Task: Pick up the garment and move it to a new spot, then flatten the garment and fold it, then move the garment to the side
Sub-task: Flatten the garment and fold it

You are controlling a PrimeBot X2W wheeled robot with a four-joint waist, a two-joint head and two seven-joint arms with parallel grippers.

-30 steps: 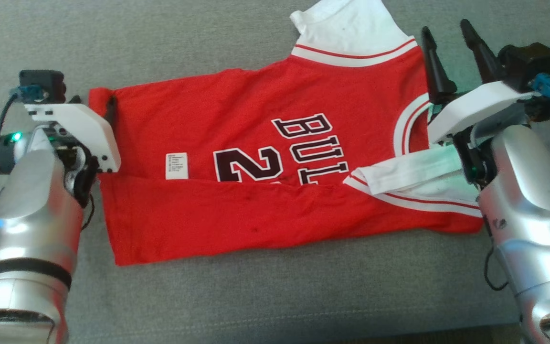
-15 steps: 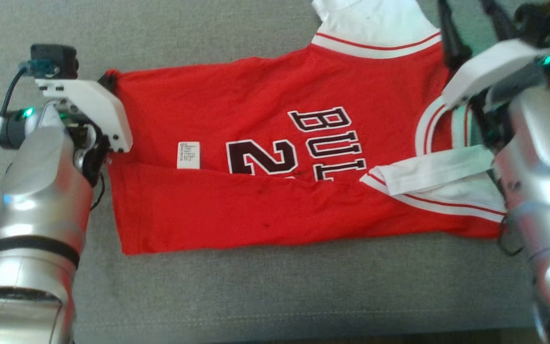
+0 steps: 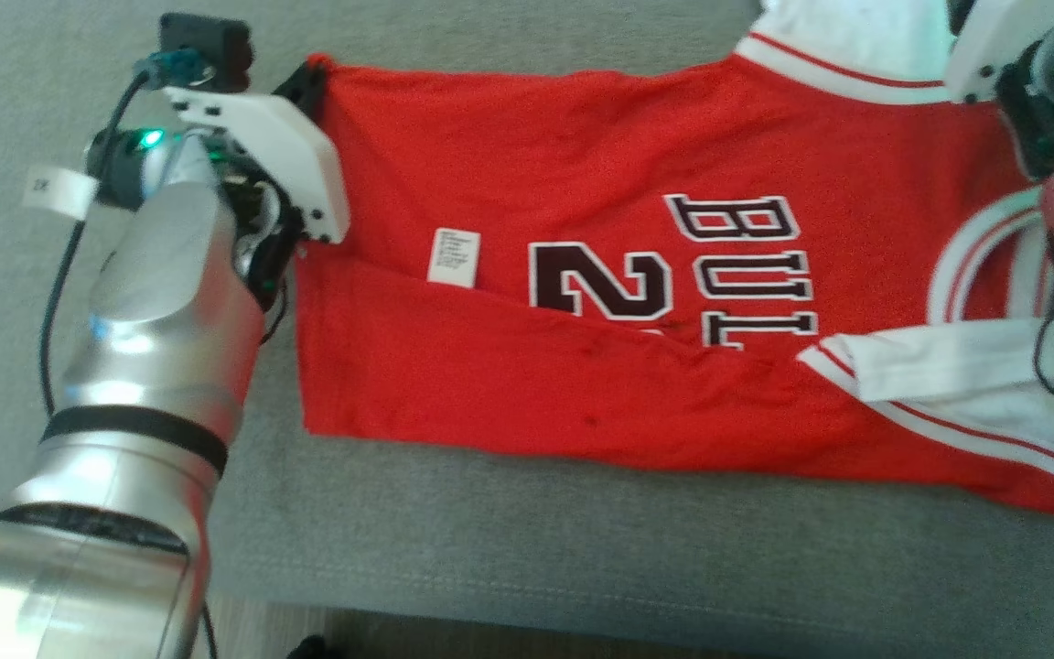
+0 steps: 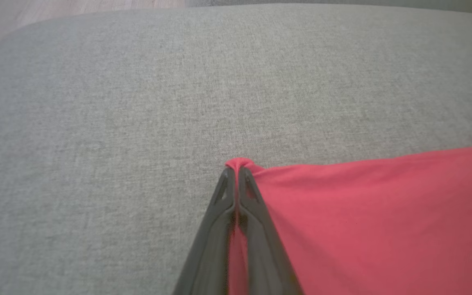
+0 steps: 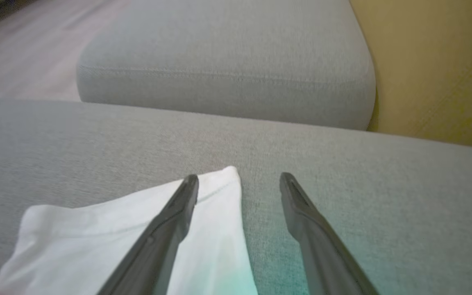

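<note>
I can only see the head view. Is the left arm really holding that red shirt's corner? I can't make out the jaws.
Observer: Yes. The left wrist view shows the left gripper, jaws shut on a bunched corner of the jersey.
Operator: And the right arm?
Observer: The right gripper has its jaws open at the end of the white sleeve, pinching nothing.
Operator: What's beyond it?
Observer: Another grey cushion beside a yellow surface.

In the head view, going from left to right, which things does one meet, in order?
Left tool, shut on the jersey corner → white label → number 2 → letters BUL → white sleeve.
</note>
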